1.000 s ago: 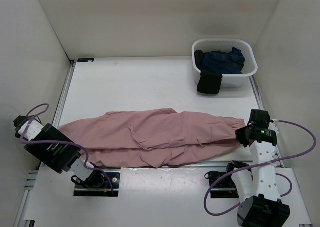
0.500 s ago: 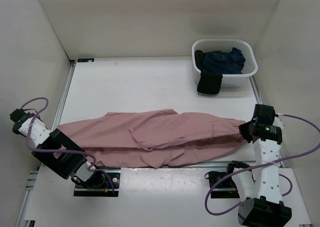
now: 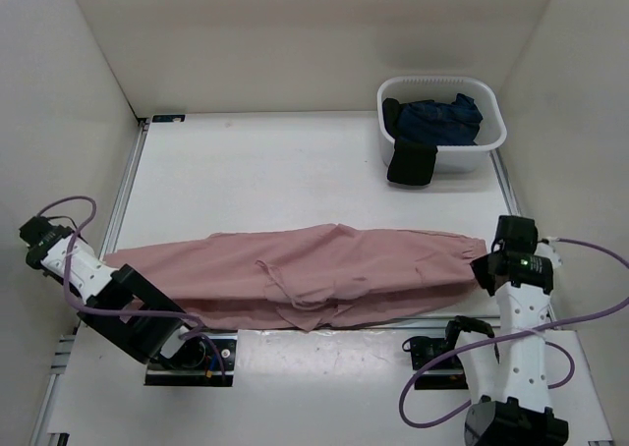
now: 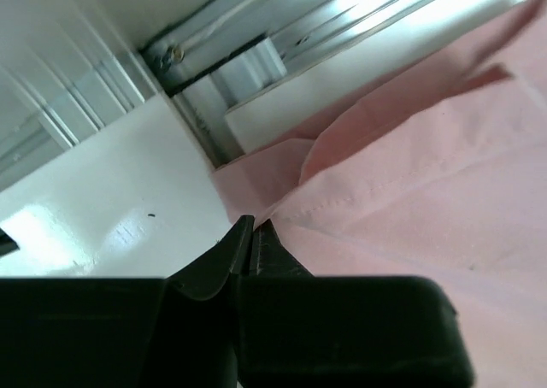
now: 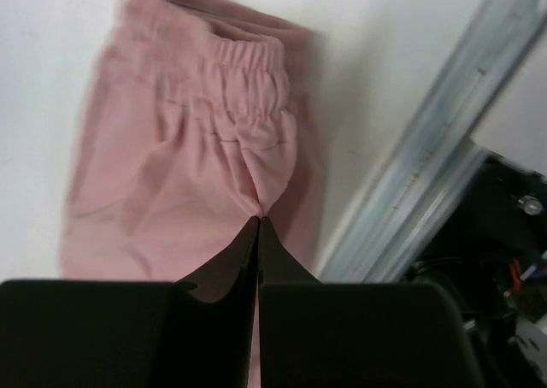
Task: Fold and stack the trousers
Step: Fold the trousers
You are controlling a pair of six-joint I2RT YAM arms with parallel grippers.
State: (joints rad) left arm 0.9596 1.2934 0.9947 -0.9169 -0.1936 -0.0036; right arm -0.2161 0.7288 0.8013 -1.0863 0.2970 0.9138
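The dusty-pink trousers [image 3: 314, 274] lie stretched in a long band across the near half of the table, from left to right. My left gripper [image 3: 110, 267] is shut on the cloth at the band's left end; in the left wrist view its tips [image 4: 254, 224] pinch a hemmed edge of the trousers [image 4: 410, 174]. My right gripper [image 3: 484, 261] is shut on the right end. The right wrist view shows its tips [image 5: 259, 220] pinching the trousers [image 5: 188, 166] just below a gathered elastic band.
A white plastic bin [image 3: 491, 141] stands at the back right with a dark navy garment [image 3: 437, 120] inside and a black cloth [image 3: 409, 163] hanging over its front rim. Metal rails [image 3: 128, 186] run along the table's left, right and near edges. White walls enclose the table.
The left gripper has closed on the left end of the trousers. Both arms have pulled outward, and the cloth is now stretched narrower and flatter.
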